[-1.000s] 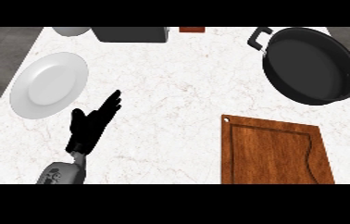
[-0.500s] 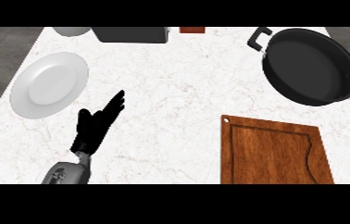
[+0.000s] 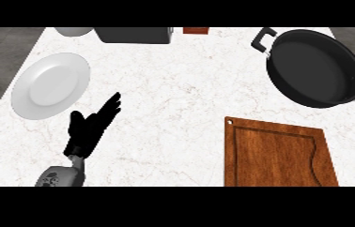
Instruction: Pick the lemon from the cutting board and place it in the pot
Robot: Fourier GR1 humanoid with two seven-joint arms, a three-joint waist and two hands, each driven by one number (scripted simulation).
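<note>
1. The left forearm enters at the lower left edge of the view. It is cut off by that edge, so only a short grey section shows.
2. The left hand is over the counter with its fingers straight, close together and pointing up and to the right. It holds nothing. Whether it touches the counter surface cannot be determined.
3. The right hand does not show in the view.
4. The cutting board lies at the lower right. Its near end is cut off by the lower edge. The visible part is bare wood with a groove inside the border and a small hole at the far left corner.
5. The lemon cannot be located. It shows neither on the visible part of the board nor in the pot.
6. The white plate lies just beyond the left hand, near the counter's left edge.
7. A wide strip of bare counter runs between the plate and the board and continues to the far edge.
8. The black pot sits at the far right, beyond the board and apart from it. Its interior shows only black. One handle points to the far left.
9. Along the far edge, all cut off at the top, are a white bowl, a grey container and a small red-brown object that cannot be identified.
</note>
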